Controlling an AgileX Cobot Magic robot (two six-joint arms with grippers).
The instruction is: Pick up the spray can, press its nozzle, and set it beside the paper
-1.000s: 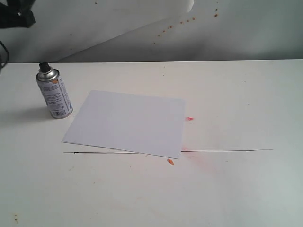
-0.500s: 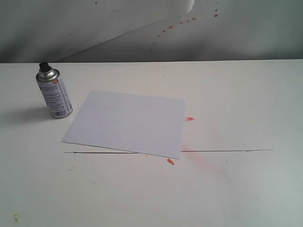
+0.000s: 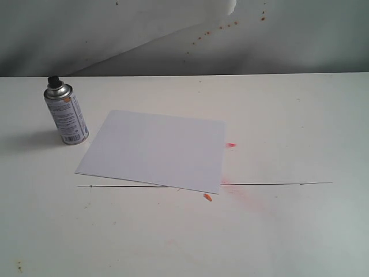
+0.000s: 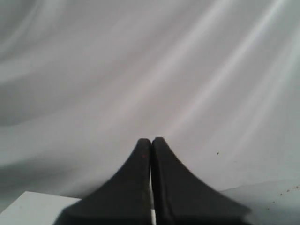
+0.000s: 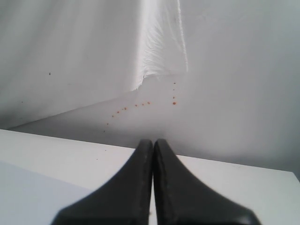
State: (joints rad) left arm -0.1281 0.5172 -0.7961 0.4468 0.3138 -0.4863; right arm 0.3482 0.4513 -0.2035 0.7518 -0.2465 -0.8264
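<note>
The left gripper (image 4: 151,140) and right gripper (image 5: 153,141) are closed and empty while the can (image 3: 66,112) is standing upright beside the paper (image 3: 155,150), seemingly placed already, otherwise awaiting an opened reach.

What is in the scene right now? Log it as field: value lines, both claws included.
spray can: upright on the table, left of the paper, small gap between them, nothing holding it
nozzle: black, on top of the can
paper: flat, near edge overlapping a thin dark line
left claw: shut, empty, out of the exterior view
right claw: shut, empty, out of the exterior view
red mark: on the table just right of the paper
</note>
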